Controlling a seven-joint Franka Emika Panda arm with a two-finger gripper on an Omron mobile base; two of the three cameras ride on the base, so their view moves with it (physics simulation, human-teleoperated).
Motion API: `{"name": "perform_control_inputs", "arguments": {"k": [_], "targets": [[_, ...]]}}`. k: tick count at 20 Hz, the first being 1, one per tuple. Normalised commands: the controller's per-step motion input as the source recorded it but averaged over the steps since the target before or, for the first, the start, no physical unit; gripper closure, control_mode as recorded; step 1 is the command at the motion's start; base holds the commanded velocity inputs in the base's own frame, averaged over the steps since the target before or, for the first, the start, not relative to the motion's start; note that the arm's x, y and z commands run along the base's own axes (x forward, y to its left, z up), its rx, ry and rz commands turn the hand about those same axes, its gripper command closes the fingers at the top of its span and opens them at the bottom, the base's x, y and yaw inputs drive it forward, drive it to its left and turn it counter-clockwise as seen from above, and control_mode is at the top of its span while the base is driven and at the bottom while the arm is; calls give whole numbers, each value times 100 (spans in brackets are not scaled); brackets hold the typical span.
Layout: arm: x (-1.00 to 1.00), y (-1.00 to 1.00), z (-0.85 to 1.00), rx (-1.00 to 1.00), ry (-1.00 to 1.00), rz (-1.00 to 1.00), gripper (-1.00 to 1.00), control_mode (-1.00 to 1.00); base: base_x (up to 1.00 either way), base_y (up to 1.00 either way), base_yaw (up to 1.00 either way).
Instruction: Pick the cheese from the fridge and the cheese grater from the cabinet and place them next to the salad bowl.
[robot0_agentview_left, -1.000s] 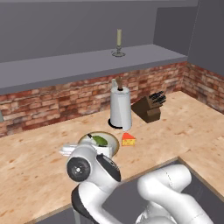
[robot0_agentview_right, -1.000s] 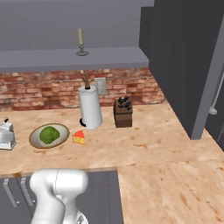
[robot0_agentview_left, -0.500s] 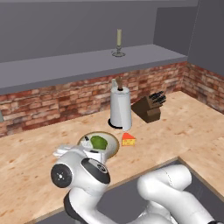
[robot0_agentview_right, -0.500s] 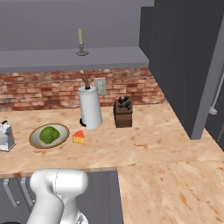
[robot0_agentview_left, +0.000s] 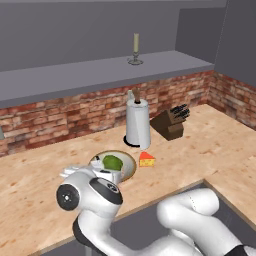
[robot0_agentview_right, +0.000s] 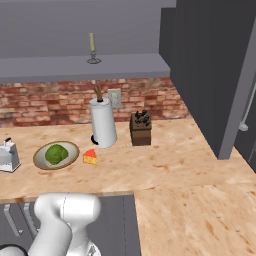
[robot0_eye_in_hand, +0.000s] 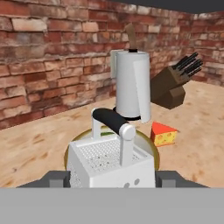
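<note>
Both base views look down from behind over the surface, sharing the salad bowl; the hand view sits low, facing the brick wall

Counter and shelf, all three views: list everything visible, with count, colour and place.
cheese grater: one, silvery with dark handle, between the finger tips in the hand view, near the bowl
salad bowl: one, olive-tan rim, green lettuce, on the counter
cheese: one, yellow-orange wedge, on the counter beside the bowl
paper towel roll: one, white, behind the cheese
knife block: one, brown, right of the roll
candle: one, pale, on the grey shelf
gripper: one, dark finger tips either side of the grater
</note>
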Motion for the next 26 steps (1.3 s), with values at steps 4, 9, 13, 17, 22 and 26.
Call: {"name": "perform_control_inputs", "arguments": {"k": [4, 9, 13, 17, 22, 26], "targets": [[8, 27, -12, -1, 0, 0, 100, -100, 0, 0, 0], [24, 23, -33, -4, 1, 0, 100, -100, 0, 0, 0], [26, 22, -22, -4, 2, 0, 100, -100, 0, 0, 0], [23, 18, -3, -2, 2, 0, 100, -100, 0, 0, 0], [26, 3, -7, 0, 3, 0, 100, -100, 0, 0, 0], [23, 1, -8, 0, 2, 0, 100, -100, 0, 0, 0]]}}
